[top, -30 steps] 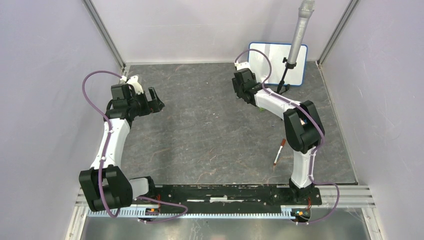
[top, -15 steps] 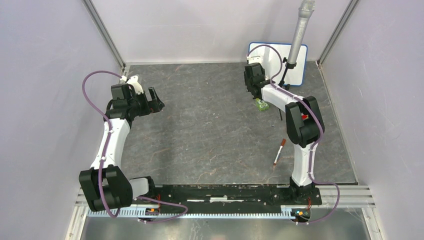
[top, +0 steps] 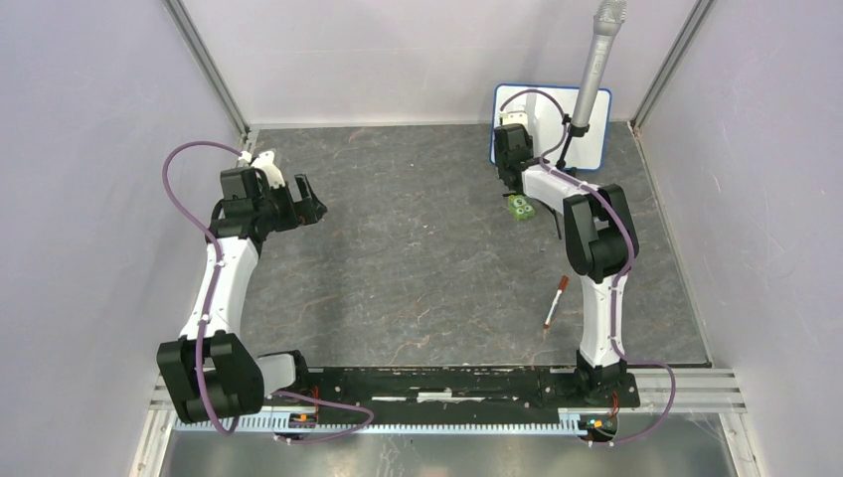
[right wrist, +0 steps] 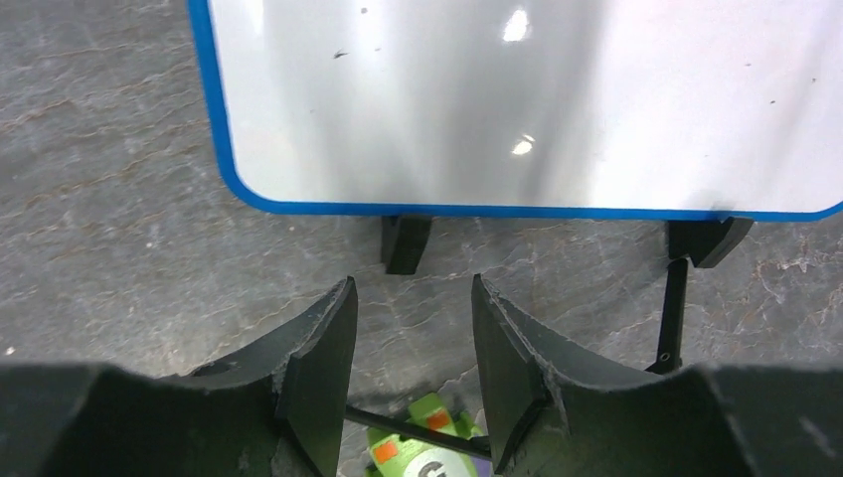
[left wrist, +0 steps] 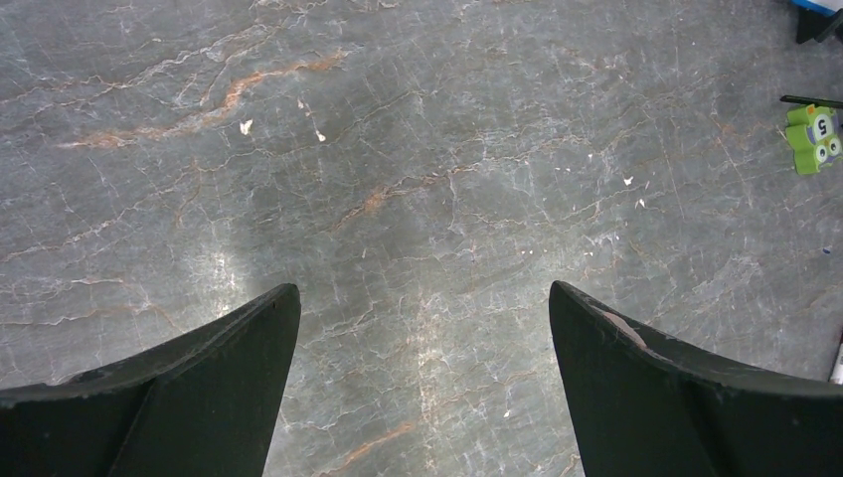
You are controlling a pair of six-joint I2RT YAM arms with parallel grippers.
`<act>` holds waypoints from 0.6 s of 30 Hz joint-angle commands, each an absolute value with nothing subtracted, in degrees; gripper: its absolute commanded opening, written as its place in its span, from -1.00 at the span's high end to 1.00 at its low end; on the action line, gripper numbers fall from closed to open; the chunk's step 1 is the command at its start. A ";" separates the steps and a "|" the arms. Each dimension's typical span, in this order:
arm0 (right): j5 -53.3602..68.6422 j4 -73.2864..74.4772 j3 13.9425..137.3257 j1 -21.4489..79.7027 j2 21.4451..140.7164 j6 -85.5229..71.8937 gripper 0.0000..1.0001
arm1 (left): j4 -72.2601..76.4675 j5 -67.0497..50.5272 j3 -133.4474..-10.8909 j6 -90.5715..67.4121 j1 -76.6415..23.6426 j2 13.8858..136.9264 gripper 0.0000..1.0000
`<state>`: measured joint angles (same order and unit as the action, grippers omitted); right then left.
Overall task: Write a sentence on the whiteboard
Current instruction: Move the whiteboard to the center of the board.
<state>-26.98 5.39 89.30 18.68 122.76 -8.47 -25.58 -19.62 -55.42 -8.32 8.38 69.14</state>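
**Right jaws at the foot of the whiteboard, left jaws idle**

The top view alone shows the whole layout. The whiteboard [top: 562, 104] stands at the desk's [top: 398, 258] far right corner, against the back wall. A grey microphone [top: 592, 70] on a black stand [top: 567, 159] rises just in front of it. The right arm [top: 587, 238] reaches to the board's left lower corner. The left arm [top: 224, 268] is well apart, near the left edge. A marker [top: 555, 303] lies on the desk near the right edge, beside the right arm. A green block [top: 520, 208] lies between the marker and the board.

The right wrist view shows the board [right wrist: 517, 99] close up, which the top view does not. Its lower part is glossy white with a few dark specks, inside a blue frame. Two black feet [right wrist: 406, 241] rest on the desk [right wrist: 119, 248]. A thin black stand leg [right wrist: 674, 313] runs down beside the right foot. The green block [right wrist: 422, 452] lies under the jaws, crossed by a thin black rod.

The left wrist view shows bare marbled desk [left wrist: 398, 149], with the green block [left wrist: 815, 137] at its right edge.

The right jaws stand moderately apart, pointing at the left foot. They hold nothing, and desk shows between them. The left jaws are spread wide over the desk, holding and touching nothing.
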 commanded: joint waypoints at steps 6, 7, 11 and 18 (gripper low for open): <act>-25.94 0.44 92.10 17.17 125.17 -8.40 -0.04 | -22.90 -20.12 -54.93 -10.37 8.53 67.57 -1.00; -25.68 0.44 92.22 17.00 125.48 -8.59 -0.03 | -22.85 -20.13 -54.80 -10.37 8.51 67.46 -1.00; -24.40 0.44 92.64 16.21 126.64 -10.17 -0.03 | -22.43 -20.13 -54.59 -10.37 8.52 67.17 -1.00; -22.83 0.44 93.05 15.73 128.21 -9.89 0.01 | -21.97 -20.08 -54.43 -10.50 8.51 67.59 -1.00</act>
